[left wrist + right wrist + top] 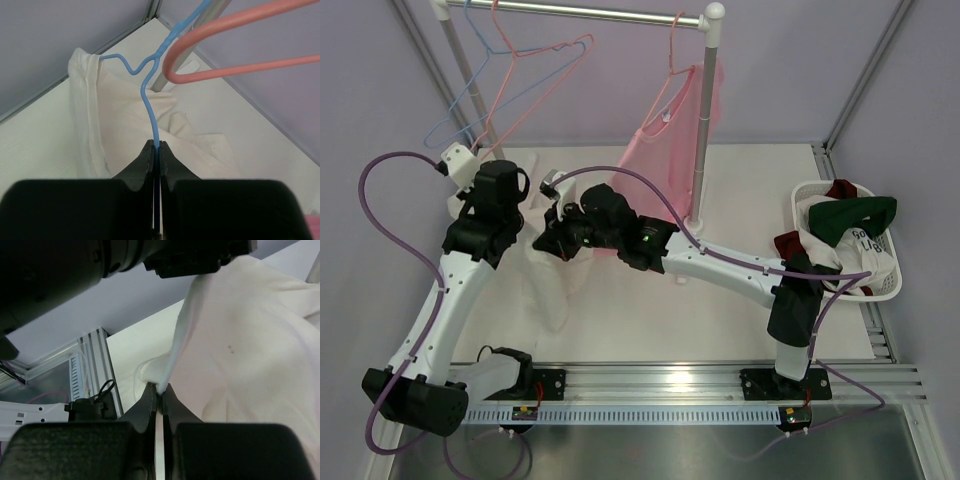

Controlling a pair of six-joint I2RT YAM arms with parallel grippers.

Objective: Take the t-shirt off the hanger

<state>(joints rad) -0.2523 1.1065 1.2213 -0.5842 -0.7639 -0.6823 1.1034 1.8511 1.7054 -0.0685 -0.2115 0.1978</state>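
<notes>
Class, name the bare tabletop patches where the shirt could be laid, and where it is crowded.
Free: tabletop between white t-shirt and right arm; also between rack pole and laundry basket. Crowded: far left, around the hangers.

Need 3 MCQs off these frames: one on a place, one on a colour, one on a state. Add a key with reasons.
1. Where does the laundry basket sit?
A. between the arm bases
B. at the right edge of the table
C. under the rail's left end

2. What colour is the hanger in the left tool?
A. pink
B. green
C. blue

3. What state is the right tool in?
A. shut on the white t-shirt
B. open above it
C. shut on a hanger

Key:
1 B, the top view shows it at the far right.
2 C, the left wrist view shows blue wire clamped in the tool.
3 A, the right wrist view shows white fabric pinched in it.
</notes>
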